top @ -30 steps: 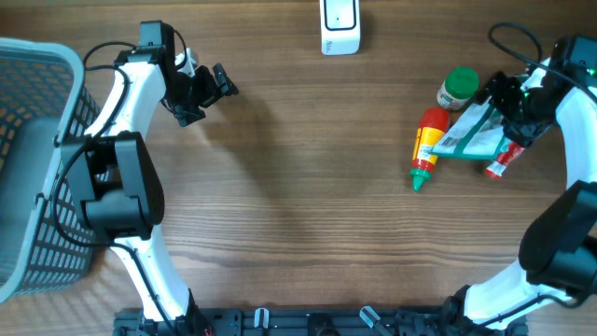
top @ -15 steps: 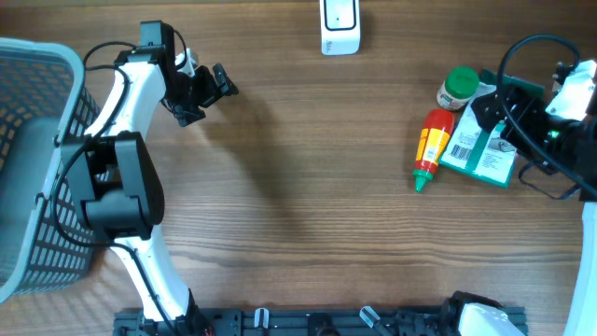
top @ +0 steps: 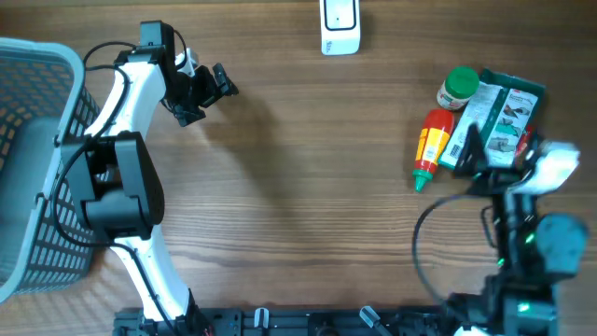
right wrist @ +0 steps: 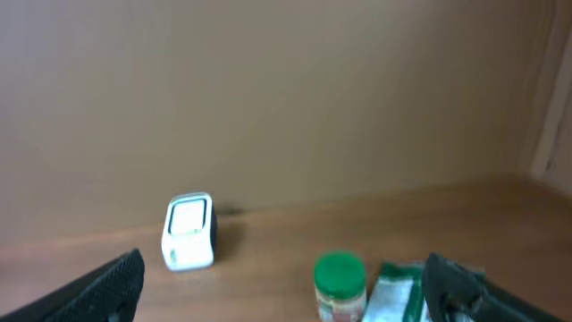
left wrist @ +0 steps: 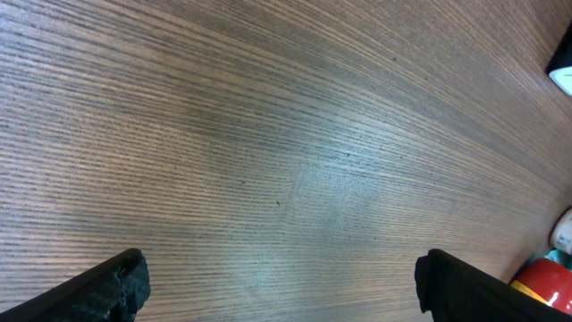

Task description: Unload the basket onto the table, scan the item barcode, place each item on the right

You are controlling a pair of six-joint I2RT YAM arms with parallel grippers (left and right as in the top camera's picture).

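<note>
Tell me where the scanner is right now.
In the overhead view the white scanner stands at the far edge of the table, near the middle, left of the green-lidded jar.

The basket (top: pixel 37 159) sits at the table's (top: pixel 308 187) left edge, the scanner (top: pixel 340 26) at the far edge, middle. On the right, the jar (top: pixel 459 88) stands behind the bottle (top: pixel 430 147); the packet (top: pixel 499 112) lies just right of both, with the right arm (top: pixel 541 233) before it
</note>
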